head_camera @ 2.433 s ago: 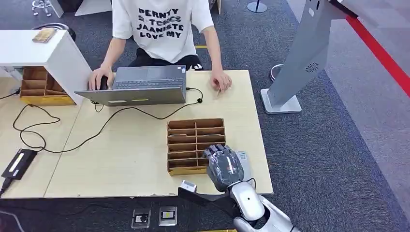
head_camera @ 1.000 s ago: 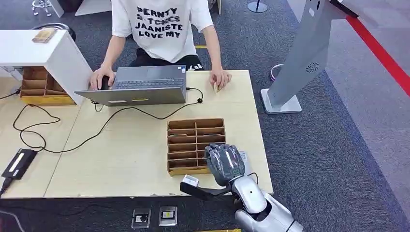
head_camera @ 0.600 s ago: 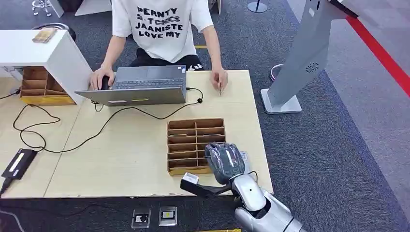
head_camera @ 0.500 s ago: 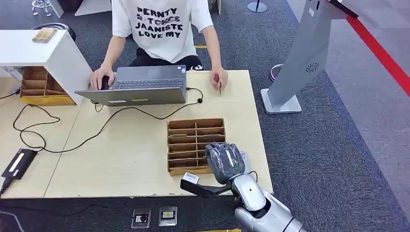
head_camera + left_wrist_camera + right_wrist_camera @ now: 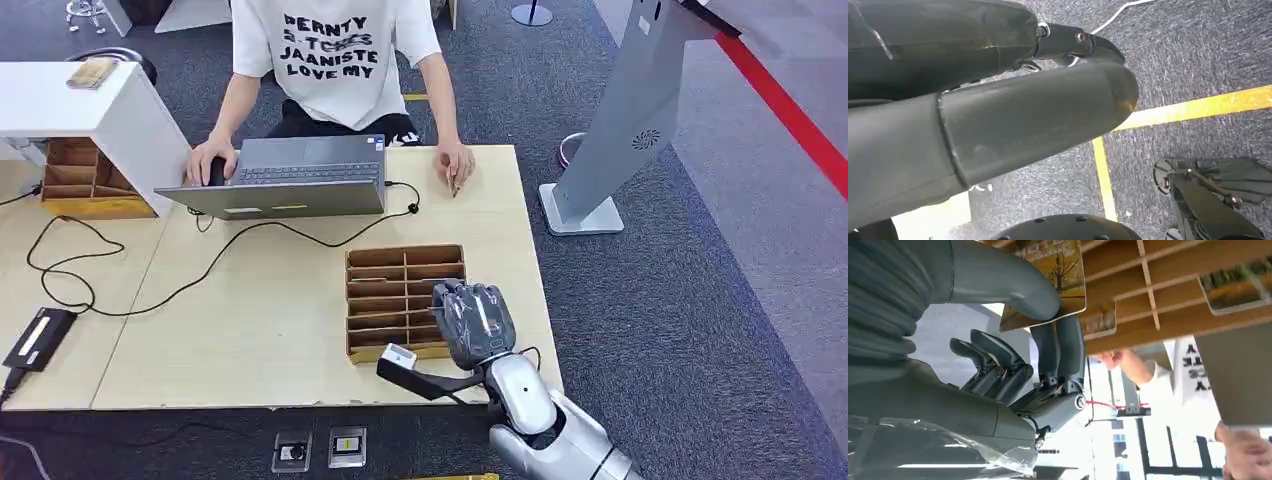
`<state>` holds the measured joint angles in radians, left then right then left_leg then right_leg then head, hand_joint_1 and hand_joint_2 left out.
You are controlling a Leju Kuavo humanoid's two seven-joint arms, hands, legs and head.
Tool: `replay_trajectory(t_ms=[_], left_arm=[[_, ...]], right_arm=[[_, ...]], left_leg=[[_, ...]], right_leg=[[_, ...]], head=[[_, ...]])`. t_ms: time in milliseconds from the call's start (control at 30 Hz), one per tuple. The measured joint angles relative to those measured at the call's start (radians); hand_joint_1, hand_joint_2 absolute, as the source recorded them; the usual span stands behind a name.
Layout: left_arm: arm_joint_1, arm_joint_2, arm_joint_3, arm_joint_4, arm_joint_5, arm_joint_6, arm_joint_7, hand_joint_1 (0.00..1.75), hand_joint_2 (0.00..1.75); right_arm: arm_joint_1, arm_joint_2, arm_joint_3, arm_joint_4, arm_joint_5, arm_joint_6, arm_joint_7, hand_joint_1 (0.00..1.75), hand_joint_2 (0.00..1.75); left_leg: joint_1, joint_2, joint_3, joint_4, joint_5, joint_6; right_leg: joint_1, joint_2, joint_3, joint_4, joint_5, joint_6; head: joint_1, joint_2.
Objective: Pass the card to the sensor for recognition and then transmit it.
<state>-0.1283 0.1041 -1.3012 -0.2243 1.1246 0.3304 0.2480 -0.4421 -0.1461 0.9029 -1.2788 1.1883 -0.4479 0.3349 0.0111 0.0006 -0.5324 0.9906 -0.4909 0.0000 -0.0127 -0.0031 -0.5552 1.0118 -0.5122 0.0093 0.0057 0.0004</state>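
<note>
The robot's right hand [image 5: 474, 322] hung over the wooden tray [image 5: 395, 285] on the counter [image 5: 270, 300], at the tray's 5 o'clock corner. Its back faced up and its dark fingers [image 5: 470, 299] pointed toward 12 o'clock, where the person [image 5: 335, 50] sat. In the wrist view, the right hand had hold of a card [image 5: 1048, 282] with a yellow tree picture on it. The thick thumb [image 5: 1008, 282] pressed on one face of the card and two dark fingers [image 5: 1063, 350] pressed on the other. The other fingers were curled in beside them. The card was right by the wooden slots of the tray. Other cards [image 5: 1238, 287] sat in slots close by.

The left hand [image 5: 998, 115] hung low over grey carpet with a yellow line [image 5: 1198, 105] on it. The thumb and a finger were very close to the camera, and I could not tell if that hand was open or closed.

The person sat at the 12 o'clock side of the counter in a white shirt with black letters. One hand [image 5: 208, 160] lay at the laptop [image 5: 280, 178], at about 10 o'clock from the tray. The other hand [image 5: 456, 165] lay on the counter at about 1 o'clock from the tray, with something small in it. A black cable [image 5: 130, 270] ran from the laptop across the counter toward 9 o'clock. A tall grey stand [image 5: 625, 120] stood on the carpet at 2 o'clock, off the counter.
</note>
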Motion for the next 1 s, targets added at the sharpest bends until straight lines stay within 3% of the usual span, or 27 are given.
replay_trajectory(t_ms=[400,1000], left_arm=[[0.003,0.000,0.000,0.000,0.003,0.002,0.000,0.00,0.00],[0.004,0.000,0.000,0.000,-0.015,-0.008,0.000,0.00,0.00]], right_arm=[[-0.001,-0.062,-0.098,-0.228,0.095,-0.046,0.068,1.75,1.75],[0.018,-0.117,-0.193,-0.475,0.158,-0.079,0.097,1.75,1.75]], left_leg=[[0.000,0.000,0.000,0.000,0.000,0.000],[0.000,0.000,0.000,0.000,0.000,0.000]], right_leg=[[0.000,0.000,0.000,0.000,0.000,0.000],[0.000,0.000,0.000,0.000,0.000,0.000]], head=[[0.000,0.000],[0.000,0.000]])
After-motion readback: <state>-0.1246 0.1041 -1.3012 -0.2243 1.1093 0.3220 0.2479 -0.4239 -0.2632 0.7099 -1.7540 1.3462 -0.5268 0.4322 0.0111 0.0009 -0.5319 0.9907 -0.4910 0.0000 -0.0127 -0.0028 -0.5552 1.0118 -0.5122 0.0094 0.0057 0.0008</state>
